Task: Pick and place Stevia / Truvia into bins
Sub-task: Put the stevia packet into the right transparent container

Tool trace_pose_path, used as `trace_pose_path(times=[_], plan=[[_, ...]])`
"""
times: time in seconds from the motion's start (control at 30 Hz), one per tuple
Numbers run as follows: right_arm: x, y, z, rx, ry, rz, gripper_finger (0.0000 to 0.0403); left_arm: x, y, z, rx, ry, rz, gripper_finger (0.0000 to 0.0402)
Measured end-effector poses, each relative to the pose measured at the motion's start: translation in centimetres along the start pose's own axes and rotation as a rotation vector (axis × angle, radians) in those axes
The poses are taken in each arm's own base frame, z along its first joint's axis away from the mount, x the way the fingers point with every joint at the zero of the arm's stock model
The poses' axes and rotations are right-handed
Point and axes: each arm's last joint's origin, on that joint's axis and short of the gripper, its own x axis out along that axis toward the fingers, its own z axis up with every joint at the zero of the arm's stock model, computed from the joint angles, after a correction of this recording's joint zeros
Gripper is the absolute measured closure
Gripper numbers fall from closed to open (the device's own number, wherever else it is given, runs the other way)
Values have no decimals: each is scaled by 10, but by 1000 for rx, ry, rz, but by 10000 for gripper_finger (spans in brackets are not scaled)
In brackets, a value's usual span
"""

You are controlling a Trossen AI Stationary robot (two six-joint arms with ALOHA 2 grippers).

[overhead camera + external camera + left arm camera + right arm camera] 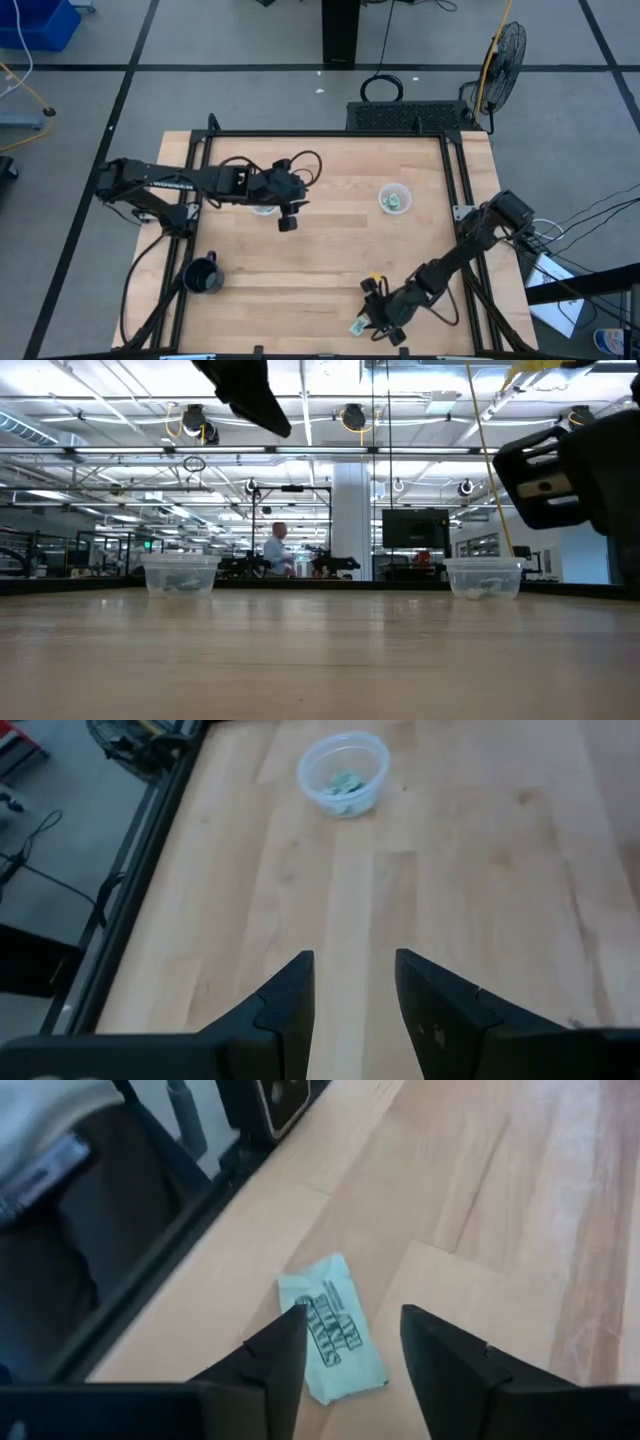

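One pale green Truvia packet lies flat on the table near its near edge; it also shows in the high view. My right gripper is open just above it, a finger on either side of the packet's near part. The right clear cup holds green packets and shows in the left wrist view. The left clear cup is partly hidden under my left arm. My left gripper is open and empty, raised beside the left cup.
A black mug stands near the table's left near corner. A black frame rail runs along the near edge close to the packet. Both cups show in the low view. Bare wood lies between the arms.
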Motion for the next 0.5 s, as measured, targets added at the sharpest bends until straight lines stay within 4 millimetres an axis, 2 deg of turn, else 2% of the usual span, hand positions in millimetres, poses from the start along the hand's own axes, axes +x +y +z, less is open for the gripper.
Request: trace_pose_path(times=[0.27,0.5], plan=[[10,-1,-12,-42,56,-5,230,-1,-3,0,21,-3,-8,254],[19,-5,-27,72,147,-46,260,-1,-3,0,16,-4,-8,254]])
